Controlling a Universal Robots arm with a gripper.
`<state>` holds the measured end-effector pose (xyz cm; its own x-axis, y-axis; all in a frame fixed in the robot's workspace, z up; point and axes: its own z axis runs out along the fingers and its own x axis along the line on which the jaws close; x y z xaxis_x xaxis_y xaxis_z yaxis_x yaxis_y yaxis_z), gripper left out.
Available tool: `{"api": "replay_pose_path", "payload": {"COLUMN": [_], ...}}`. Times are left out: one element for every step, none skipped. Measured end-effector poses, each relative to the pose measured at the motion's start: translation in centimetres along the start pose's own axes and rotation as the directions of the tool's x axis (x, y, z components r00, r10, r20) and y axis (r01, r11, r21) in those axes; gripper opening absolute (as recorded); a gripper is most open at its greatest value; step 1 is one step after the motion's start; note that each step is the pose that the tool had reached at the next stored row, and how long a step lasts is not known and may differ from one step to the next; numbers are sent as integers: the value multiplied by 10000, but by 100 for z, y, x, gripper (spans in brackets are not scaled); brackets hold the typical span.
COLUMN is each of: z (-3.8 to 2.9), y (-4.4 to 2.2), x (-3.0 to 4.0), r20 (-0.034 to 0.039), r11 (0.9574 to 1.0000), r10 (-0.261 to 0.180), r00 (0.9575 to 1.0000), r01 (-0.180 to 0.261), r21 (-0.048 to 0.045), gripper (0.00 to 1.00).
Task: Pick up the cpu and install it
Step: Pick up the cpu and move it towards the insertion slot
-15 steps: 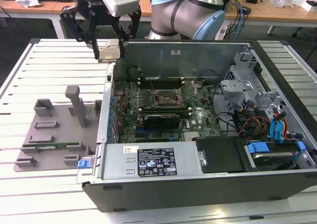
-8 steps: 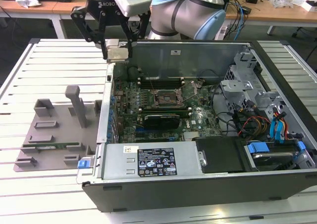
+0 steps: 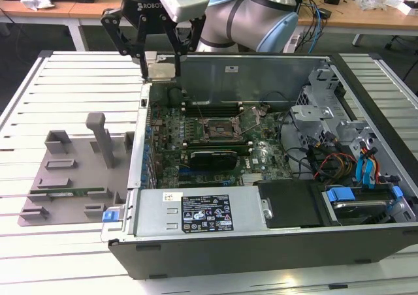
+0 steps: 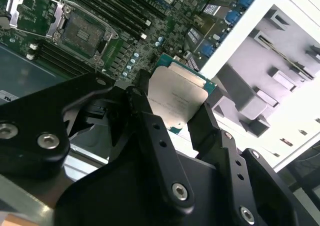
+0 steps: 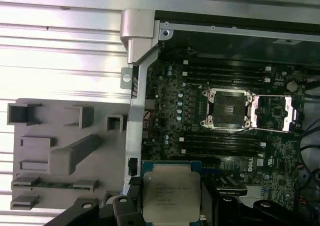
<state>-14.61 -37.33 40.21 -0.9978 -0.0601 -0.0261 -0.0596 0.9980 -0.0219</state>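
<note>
1. Currently, bench (image 3: 65, 73): white slatted top, carries all items; slats also in first wrist view (image 5: 60, 41).
2. PC case (image 3: 274, 79): lies on bench w/ open side up, toward the exterior view's right. Interior exposed.
3. Arm (image 3: 255, 14): grey/blue, comes in from behind case. Wrist sits over the case corner at the exterior view's far left.
4. Grey fixture (image 3: 72, 177): flat on bench just beside case, on the exterior view's left. Has posts and slots; also in first wrist view (image 5: 45, 151).
5. Motherboard (image 3: 196, 122): green, flat on case floor; seen in both wrist views (image 5: 170, 116) (image 4: 165, 31).
6. Gripper (image 3: 159, 66): black, two fingers, clamped on the cpu, one finger per opposite edge. Hangs at case rim height; seen in both wrist views (image 4: 172, 111) (image 5: 171, 208).
7. Socket (image 3: 222, 130): square, black, metal frame swung open to one side. Sits approx. mid-board, well apart from gripper; seen in both wrist views (image 5: 227, 108) (image 4: 82, 31).
8. Memory stick (image 3: 75, 192): long, narrow, green; lies in a fixture slot (image 5: 47, 184).
9. Cpu (image 3: 160, 60): held in gripper, silver top toward wrist cams (image 4: 177, 98) (image 5: 171, 196), green edge visible. In air over the case edge nearest fixture, clear of motherboard.
</note>
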Motion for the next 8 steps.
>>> {"api": "replay_pose_path", "payload": {"z": [1, 2, 4, 5, 7, 9, 12, 15], "y": [-1, -2, -3, -3, -4, -4, -5, -5], "x": [-12, -38, -54, -67, -86, -99, -114, -124], "r20": [-1, -1, -1, -1, -1, -1, -1, -1], "r11": [10000, 10000, 10000, 10000, 10000, 10000, 10000, 10000], "r10": [0, -1, -1, -1, -1, -1, -1, -1], "r00": [10000, 10000, 10000, 10000, 10000, 10000, 10000, 10000], "r01": [0, 1, 1, 1, 1, 1, 1, 1], "r21": [2, 6, 10, 13, 17, 19, 22, 22], "gripper": [55, 55, 55, 55, 55, 55, 55, 55]}}
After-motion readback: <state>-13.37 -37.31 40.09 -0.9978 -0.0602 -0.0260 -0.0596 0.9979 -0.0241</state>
